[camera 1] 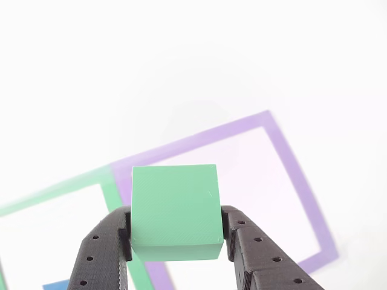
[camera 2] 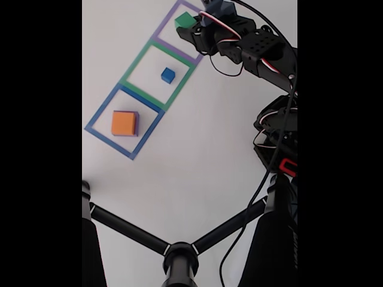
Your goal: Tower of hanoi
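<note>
My gripper is shut on the green block, with a dark finger pressed on each side. In the fixed view the gripper holds the green block at the purple square outline at the top. The small blue cube sits inside the green outline; a corner of the blue cube shows in the other view. The orange block rests on the purple slab inside the blue outline.
The arm's body and cables stand at the right of the white table. A black stand with spreading legs crosses the near edge. In the other view the purple outline and green outline lie behind the block.
</note>
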